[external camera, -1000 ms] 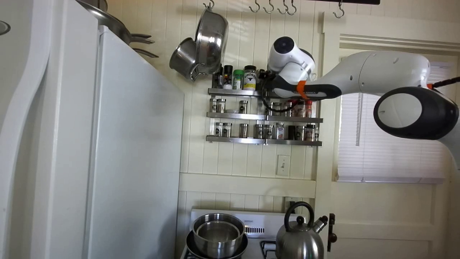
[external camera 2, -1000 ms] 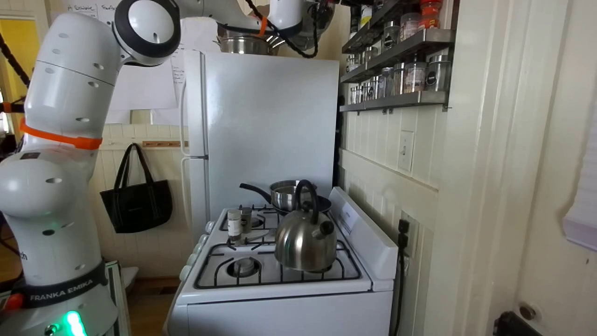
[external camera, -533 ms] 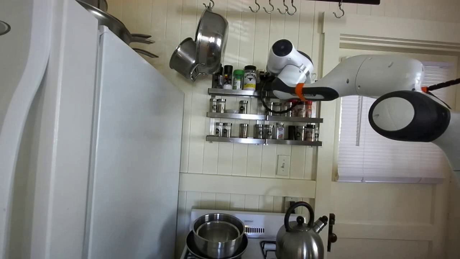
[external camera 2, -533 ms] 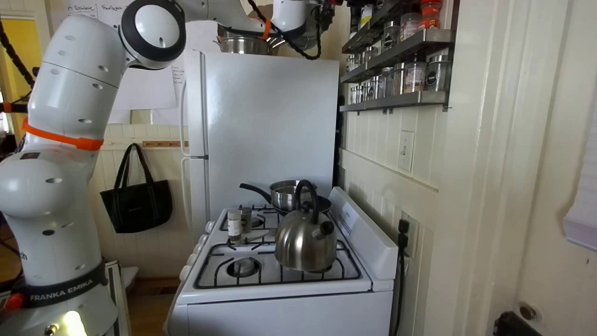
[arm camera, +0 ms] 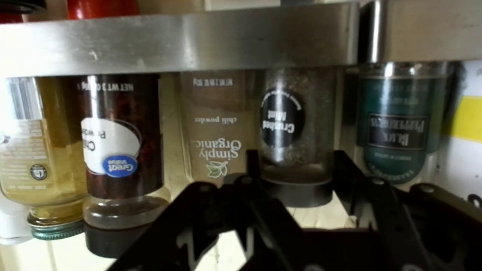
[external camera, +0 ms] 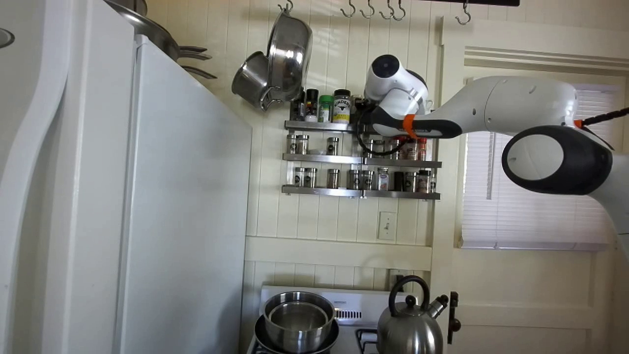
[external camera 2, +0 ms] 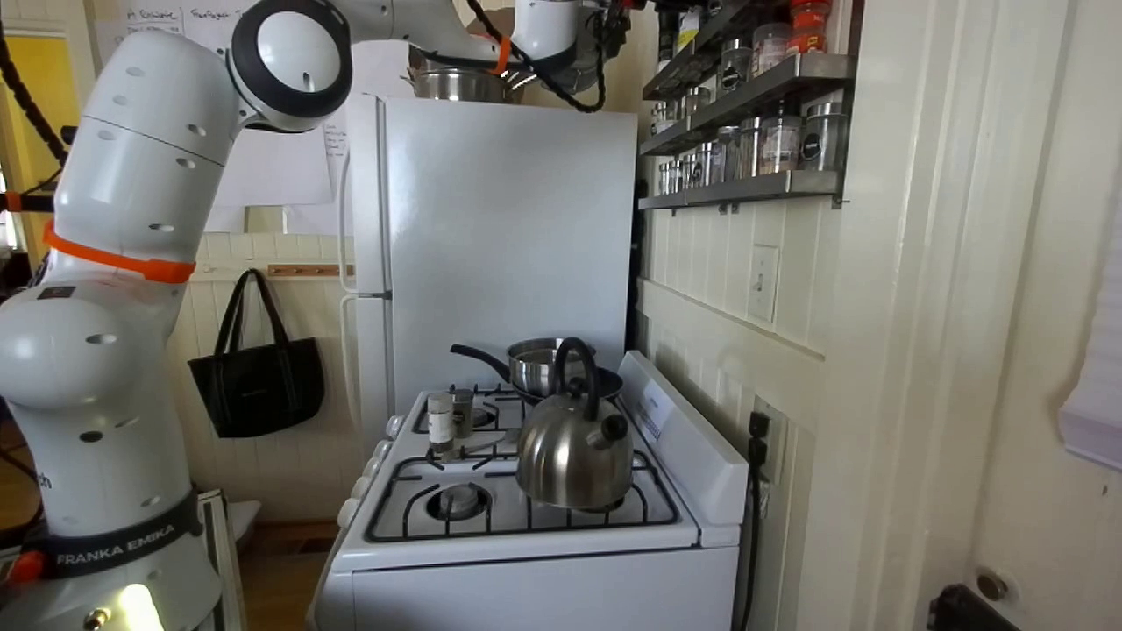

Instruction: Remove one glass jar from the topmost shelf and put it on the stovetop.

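Note:
The wrist view stands upside down. My gripper point(arm camera: 296, 160) is shut on a glass jar point(arm camera: 297, 124) with a round black "Crushed Mint" label, one finger point(arm camera: 344, 171) on each side near its dark lid. The jar's base is hidden behind the metal rail of the topmost shelf point(arm camera: 169, 43), so the jar is still in its place there. In one exterior view the arm hides most of the gripper and jar; the topmost shelf point(external camera: 319, 126) shows left of the hand. Well below is the white stovetop point(external camera 2: 526, 545).
Close beside the held jar stand a Simply Organic bottle point(arm camera: 216, 124) and a Black Peppercorns jar point(arm camera: 395, 124). On the stove are a kettle point(external camera 2: 574, 451), a pot point(external camera 2: 530, 372) and two small jars, one white-labelled point(external camera 2: 440, 425). Lower tiers point(external camera: 322, 191) hold several jars. Pans point(external camera: 290, 54) hang nearby.
The arm has come down slightly and shifted a little towards the fridge side in an exterior view, with most motion in the first half second. My gripper has closed.

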Robot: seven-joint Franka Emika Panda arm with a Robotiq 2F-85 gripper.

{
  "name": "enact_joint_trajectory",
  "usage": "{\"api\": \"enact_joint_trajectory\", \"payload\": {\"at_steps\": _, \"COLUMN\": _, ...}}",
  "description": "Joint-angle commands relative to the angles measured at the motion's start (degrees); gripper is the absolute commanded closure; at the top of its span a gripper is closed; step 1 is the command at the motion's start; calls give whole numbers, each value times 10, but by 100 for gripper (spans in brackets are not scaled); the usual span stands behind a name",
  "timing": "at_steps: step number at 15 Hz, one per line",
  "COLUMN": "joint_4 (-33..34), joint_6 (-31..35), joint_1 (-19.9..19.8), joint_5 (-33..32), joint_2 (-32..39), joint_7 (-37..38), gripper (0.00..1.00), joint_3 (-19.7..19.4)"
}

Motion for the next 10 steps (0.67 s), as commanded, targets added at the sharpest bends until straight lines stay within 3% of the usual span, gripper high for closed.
{"api": "enact_joint_trajectory", "payload": {"at_steps": 1, "joint_4": 22, "joint_6": 3, "joint_1": 4, "joint_5": -14, "joint_2": 16, "joint_7": 13, "gripper": 75, "joint_3": -6}}
{"api": "enact_joint_trajectory", "payload": {"at_steps": 10, "joint_4": 47, "joint_6": -40, "joint_1": 30, "joint_5": -42, "joint_2": 6, "joint_7": 22, "gripper": 75, "joint_3": -8}}
